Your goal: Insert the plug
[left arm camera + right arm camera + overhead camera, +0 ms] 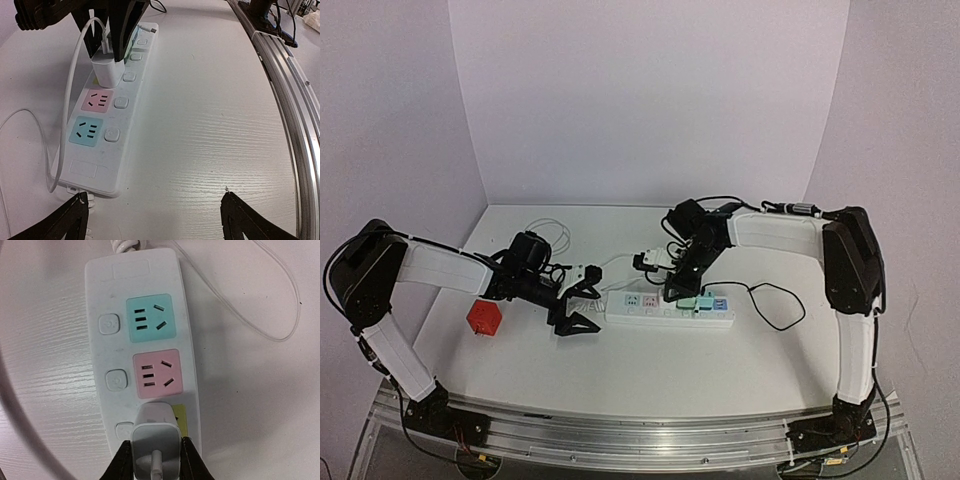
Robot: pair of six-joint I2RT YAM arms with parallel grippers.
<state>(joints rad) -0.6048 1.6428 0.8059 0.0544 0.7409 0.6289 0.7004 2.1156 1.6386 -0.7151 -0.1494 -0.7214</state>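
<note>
A white power strip [668, 308] lies mid-table with teal, pink and yellow sockets. In the right wrist view the white plug [156, 440] stands on the yellow socket [181, 420], below the pink socket [156, 374] and teal socket [150, 318]. My right gripper [156, 460] is shut on the plug, black fingers on both its sides. In the left wrist view the plug [107, 70] sits on the strip [107, 130] with the right gripper above it. My left gripper [152, 217] is open and empty at the strip's left end, also seen from the top [577, 305].
A red cube [484, 316] sits at the left by the left arm. A thin white cable [67, 100] loops beside the strip. A black cable [775, 305] curls right of the strip. The table's front rail [290, 90] runs along the near edge.
</note>
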